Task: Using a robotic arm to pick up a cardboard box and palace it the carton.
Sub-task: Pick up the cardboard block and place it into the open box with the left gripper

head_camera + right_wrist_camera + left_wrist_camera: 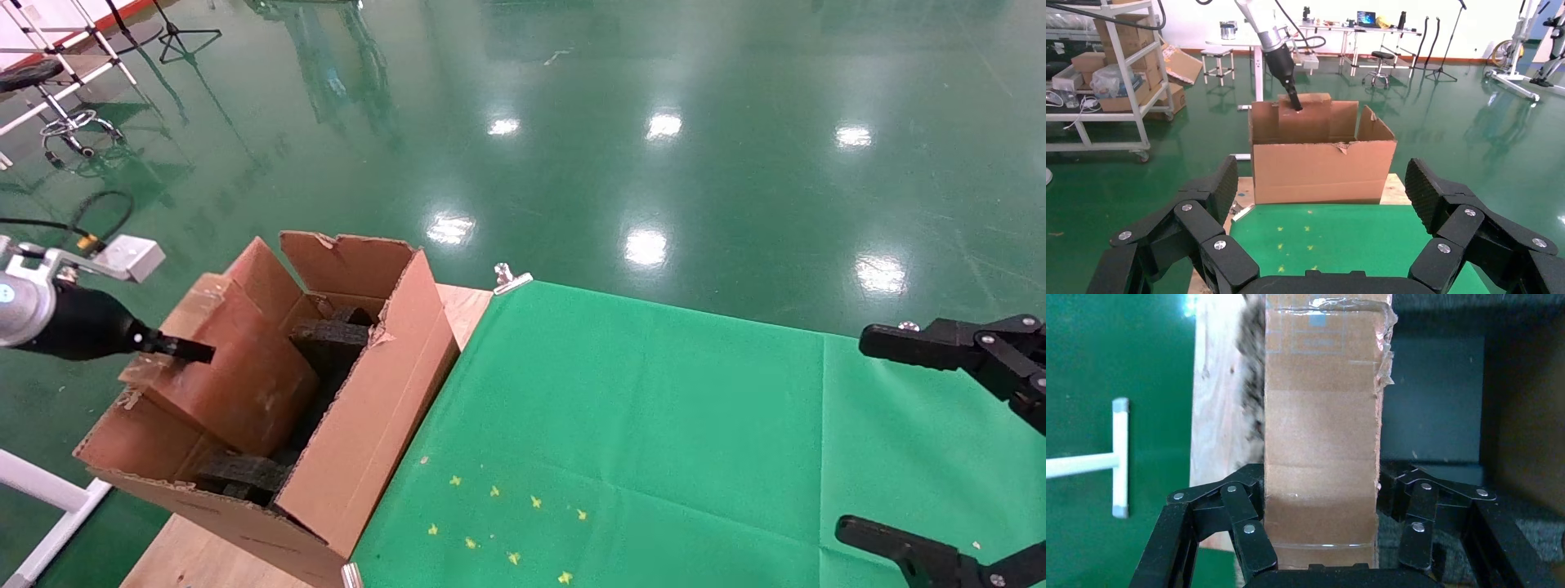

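Note:
The cardboard box (233,380), small, brown and taped, hangs from my left gripper, partly inside the carton (372,408) at its left side, its top rising above the flaps. My left gripper (192,351) is shut on the box from the left. In the left wrist view the box (1321,416) fills the gap between both black fingers (1251,533). Black foam blocks (331,343) lie in the carton beside the box. My right gripper (856,437) is open and empty over the table's right side. The right wrist view shows the carton (1321,171), the box (1303,119) and the left arm (1275,49) beyond it.
A green cloth (654,425) with small yellow marks (498,523) covers the wooden table (466,306). A metal clip (511,278) holds the cloth's far corner. The carton stands at the table's left edge. A shelf rack (1113,73) stands on the green floor.

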Available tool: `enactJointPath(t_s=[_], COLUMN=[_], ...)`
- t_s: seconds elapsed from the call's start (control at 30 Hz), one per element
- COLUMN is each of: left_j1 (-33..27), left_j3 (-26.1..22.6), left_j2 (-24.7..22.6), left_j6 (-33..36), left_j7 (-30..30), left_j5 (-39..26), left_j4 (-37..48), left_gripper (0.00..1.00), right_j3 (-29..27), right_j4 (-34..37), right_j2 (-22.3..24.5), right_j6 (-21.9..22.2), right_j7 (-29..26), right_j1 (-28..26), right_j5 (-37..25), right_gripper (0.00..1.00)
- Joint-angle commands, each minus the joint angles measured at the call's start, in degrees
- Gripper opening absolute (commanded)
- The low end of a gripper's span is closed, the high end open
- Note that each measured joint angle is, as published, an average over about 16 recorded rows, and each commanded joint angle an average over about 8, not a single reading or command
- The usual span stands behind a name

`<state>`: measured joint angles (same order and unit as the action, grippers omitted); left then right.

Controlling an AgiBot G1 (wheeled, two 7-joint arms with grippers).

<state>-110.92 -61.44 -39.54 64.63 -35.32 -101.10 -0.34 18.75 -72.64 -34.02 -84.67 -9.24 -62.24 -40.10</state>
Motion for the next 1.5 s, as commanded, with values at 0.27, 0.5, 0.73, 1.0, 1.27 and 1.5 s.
enactJointPath(t_s=[0.27, 0.5, 0.73, 1.0, 1.27, 1.5], left_j1=[3.90, 7.88, 11.28, 14.68, 17.11, 18.68], left_j3=[0.44, 1.15, 1.77, 2.39, 2.64, 2.85], left_j2=[-1.85, -3.33, -4.75, -6.13, -7.11, -7.62], left_j6=[-2.63, -6.48, -9.05, -11.99, -14.26, -15.66], left_j7=[-0.85, -1.95, -2.91, -4.21, -5.31, -6.53], left_j5=[0.63, 1.64, 2.49, 3.36, 3.71, 4.01], left_j4=[0.86, 1.33, 1.38, 1.41, 1.29, 1.35], left_gripper=[0.00, 0.00, 0.00, 0.00, 0.00, 0.02], right_j3=[0.01, 0.02, 0.03, 0.04, 0.05, 0.06], right_j4=[0.00, 0.00, 0.00, 0.00, 0.00, 0.00], right_j2=[0.00, 0.01, 0.01, 0.02, 0.02, 0.02], right_j6=[0.00, 0.01, 0.01, 0.02, 0.02, 0.02], right_j7=[0.01, 0.01, 0.01, 0.02, 0.02, 0.03], right_j1=[0.00, -0.01, -0.01, -0.01, -0.01, -0.01], right_j5=[0.01, 0.01, 0.02, 0.03, 0.03, 0.04], right_gripper=[1.00, 1.00, 1.00, 1.00, 1.00, 1.00])
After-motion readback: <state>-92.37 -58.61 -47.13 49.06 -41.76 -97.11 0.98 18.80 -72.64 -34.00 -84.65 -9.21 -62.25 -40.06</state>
